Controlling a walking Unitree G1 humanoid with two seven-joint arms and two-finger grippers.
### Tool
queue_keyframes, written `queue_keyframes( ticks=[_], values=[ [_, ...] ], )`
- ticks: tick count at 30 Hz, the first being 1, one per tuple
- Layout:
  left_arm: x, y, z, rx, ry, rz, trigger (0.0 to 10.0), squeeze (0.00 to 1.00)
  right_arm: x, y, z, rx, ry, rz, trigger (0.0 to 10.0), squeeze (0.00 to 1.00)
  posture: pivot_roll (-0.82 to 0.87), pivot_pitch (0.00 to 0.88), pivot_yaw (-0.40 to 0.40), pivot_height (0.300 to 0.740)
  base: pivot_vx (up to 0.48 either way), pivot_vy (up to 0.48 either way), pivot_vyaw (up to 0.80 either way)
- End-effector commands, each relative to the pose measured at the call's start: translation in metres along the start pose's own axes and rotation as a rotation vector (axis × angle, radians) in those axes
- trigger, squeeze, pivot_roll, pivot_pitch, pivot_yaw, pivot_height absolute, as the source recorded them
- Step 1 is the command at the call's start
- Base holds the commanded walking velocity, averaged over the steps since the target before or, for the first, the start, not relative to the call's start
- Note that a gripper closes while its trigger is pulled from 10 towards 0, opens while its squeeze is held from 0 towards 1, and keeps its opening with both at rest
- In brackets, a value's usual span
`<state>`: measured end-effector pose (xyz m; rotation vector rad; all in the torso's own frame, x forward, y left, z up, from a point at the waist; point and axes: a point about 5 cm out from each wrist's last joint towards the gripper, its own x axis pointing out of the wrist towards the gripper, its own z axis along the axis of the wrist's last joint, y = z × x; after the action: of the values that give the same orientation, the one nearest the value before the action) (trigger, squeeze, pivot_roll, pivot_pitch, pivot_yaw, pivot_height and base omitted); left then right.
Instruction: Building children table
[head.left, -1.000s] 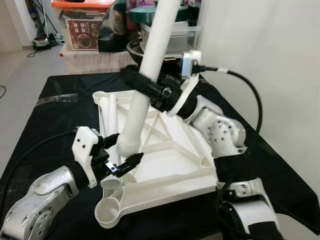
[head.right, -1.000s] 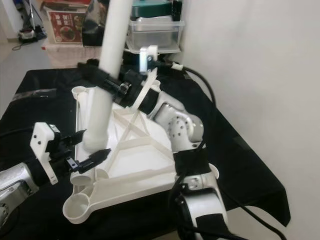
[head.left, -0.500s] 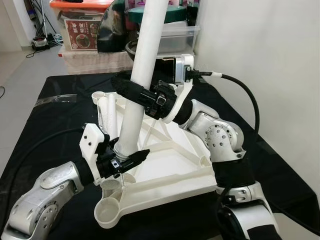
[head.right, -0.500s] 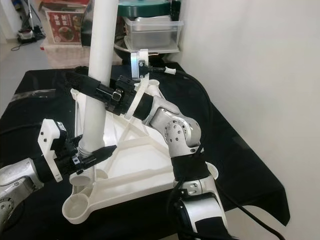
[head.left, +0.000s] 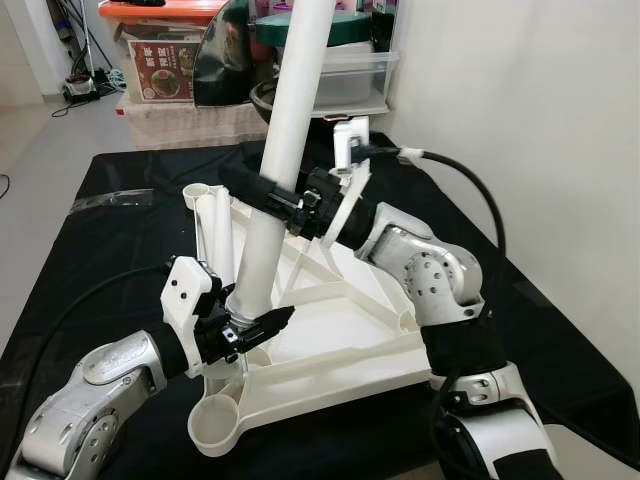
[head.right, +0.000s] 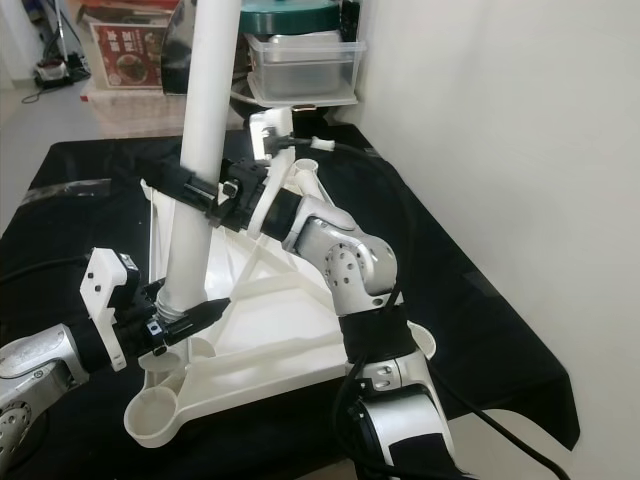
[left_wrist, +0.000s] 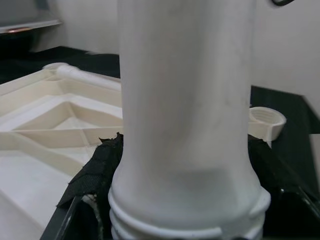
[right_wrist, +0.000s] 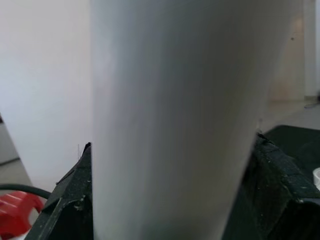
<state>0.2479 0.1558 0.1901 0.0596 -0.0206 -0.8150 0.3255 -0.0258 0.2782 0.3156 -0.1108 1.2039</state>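
Observation:
A white table top (head.left: 345, 335) lies upside down on the black table (head.left: 110, 250). A long white table leg (head.left: 285, 120) stands nearly upright over its near left part. My right gripper (head.left: 262, 193) is shut on the leg at mid-height. Down at the leg's threaded lower end, my left gripper (head.left: 250, 325) is shut on it, just above a corner socket (head.left: 215, 425). In the left wrist view the leg (left_wrist: 185, 100) has black pads (left_wrist: 95, 170) on either side. The right wrist view has the leg (right_wrist: 170, 100) close up between its black fingers (right_wrist: 75, 200).
Two more white legs lie along the top's left edge. Another threaded socket (head.left: 412, 322) sits at the top's right corner. Storage boxes (head.left: 165, 65) and clear bins (head.left: 350, 70) stand behind the table. A white wall (head.left: 540, 120) is close on the right.
The leg has swung from tilted to nearly upright. My left gripper has closed in on its threaded end, and my right gripper has shifted left along with the leg.

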Motion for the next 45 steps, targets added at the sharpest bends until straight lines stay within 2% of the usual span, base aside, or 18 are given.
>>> queue_keyframes(
  ticks=[1, 2, 7, 8, 10, 14, 15, 16, 19, 21, 23, 24, 25, 27, 28, 36, 39, 45],
  values=[
    [0.005, 0.002, 0.006, 0.045, -0.01, 0.03, 4.7, 0.0, 0.0, -0.001, -0.007, 0.004, 0.035, -0.059, 10.0, 0.0, 0.02, 0.0, -0.031, 0.74, 0.0, 0.0, 0.0],
    [0.008, 0.007, 0.008, 0.062, -0.013, 0.096, 5.9, 0.0, 0.0, -0.005, -0.014, 0.06, 0.045, -0.115, 10.0, 0.0, 0.02, 0.0, -0.031, 0.74, 0.0, 0.0, 0.0],
    [0.013, 0.014, 0.011, 0.084, -0.018, 0.18, 5.8, 0.0, 0.001, -0.007, -0.024, 0.141, 0.061, -0.192, 10.0, 0.0, 0.02, 0.0, -0.028, 0.74, 0.0, 0.0, 0.0],
    [0.019, 0.013, 0.009, 0.083, -0.016, 0.201, 6.9, 0.0, 0.004, -0.005, -0.031, 0.204, 0.038, -0.219, 10.0, 0.0, 0.02, 0.0, -0.029, 0.74, 0.0, 0.0, 0.0],
    [0.025, 0.012, 0.007, 0.089, -0.012, 0.216, 6.8, 0.0, 0.007, -0.004, -0.036, 0.259, 0.012, -0.255, 10.0, 0.0, 0.02, 0.0, -0.029, 0.74, 0.0, 0.0, 0.0],
    [0.035, 0.007, 0.003, 0.093, 0.004, 0.205, 6.9, 0.0, 0.013, -0.003, -0.041, 0.321, -0.018, -0.296, 10.0, 0.0, 0.02, 0.0, -0.027, 0.74, 0.0, 0.0, 0.0],
    [0.038, 0.003, 0.001, 0.091, 0.009, 0.188, 7.8, 0.0, 0.016, -0.003, -0.039, 0.33, -0.041, -0.31, 10.0, 0.0, 0.02, 0.0, -0.025, 0.74, 0.0, 0.0, 0.0],
    [0.04, 0.001, 0.0, 0.088, 0.012, 0.176, 7.8, 0.0, 0.018, -0.003, -0.038, 0.335, -0.056, -0.317, 10.0, 0.0, 0.02, 0.0, -0.025, 0.74, 0.0, 0.0, 0.0],
    [0.042, -0.002, -0.002, 0.087, 0.018, 0.161, 7.8, 0.0, 0.02, -0.002, -0.036, 0.342, -0.077, -0.32, 10.0, 0.0, 0.02, 0.0, -0.026, 0.74, 0.0, 0.0, 0.0],
    [0.043, -0.008, -0.008, 0.095, 0.05, 0.126, 8.6, 0.0, 0.024, 0.003, -0.035, 0.349, -0.095, -0.312, 10.0, 0.0, 0.02, 0.0, -0.026, 0.74, 0.0, 0.0, 0.0],
    [0.043, -0.01, -0.011, 0.1, 0.063, 0.118, 8.6, 0.0, 0.024, 0.004, -0.035, 0.351, -0.097, -0.31, 10.0, 0.0, 0.02, 0.0, -0.026, 0.74, 0.0, 0.0, 0.0],
    [0.042, -0.011, -0.013, 0.102, 0.075, 0.113, 9.0, 0.0, 0.024, 0.005, -0.035, 0.347, -0.096, -0.31, 9.6, 0.0, 0.03, 0.0, -0.025, 0.74, 0.0, 0.0, 0.0],
    [0.04, -0.012, -0.016, 0.101, 0.087, 0.11, 9.0, 0.0, 0.023, 0.005, -0.035, 0.339, -0.098, -0.305, 4.4, 0.0, 0.02, 0.0, -0.025, 0.74, 0.0, 0.0, 0.0],
    [0.04, -0.011, -0.018, 0.101, 0.091, 0.111, 9.0, 0.0, 0.023, 0.005, -0.034, 0.339, -0.1, -0.306, 4.4, 0.0, 0.02, 0.0, -0.025, 0.74, 0.0, 0.0, 0.0],
    [0.039, -0.01, -0.02, 0.106, 0.1, 0.118, 9.0, 0.0, 0.022, 0.006, -0.034, 0.341, -0.105, -0.294, 0.0, 0.0, 0.02, 0.0, -0.025, 0.74, 0.0, 0.0, 0.0],
    [0.037, -0.007, -0.023, 0.139, 0.12, 0.119, 9.0, 0.0, 0.019, 0.018, -0.036, 0.333, -0.089, -0.201, 0.0, 0.0, 0.02, 0.0, -0.029, 0.74, 0.0, 0.0, 0.0],
    [0.037, -0.006, -0.024, 0.154, 0.125, 0.123, 10.0, 0.0, 0.019, 0.022, -0.038, 0.324, -0.073, -0.168, 0.0, 0.0, 0.02, 0.0, -0.035, 0.74, 0.0, 0.0, 0.0],
    [0.037, -0.007, -0.024, 0.159, 0.126, 0.122, 10.0, 0.0, 0.019, 0.023, -0.041, 0.325, -0.059, -0.152, 0.0, 0.0, 0.02, 0.0, -0.038, 0.74, 0.0, 0.0, 0.0]
  ],
)
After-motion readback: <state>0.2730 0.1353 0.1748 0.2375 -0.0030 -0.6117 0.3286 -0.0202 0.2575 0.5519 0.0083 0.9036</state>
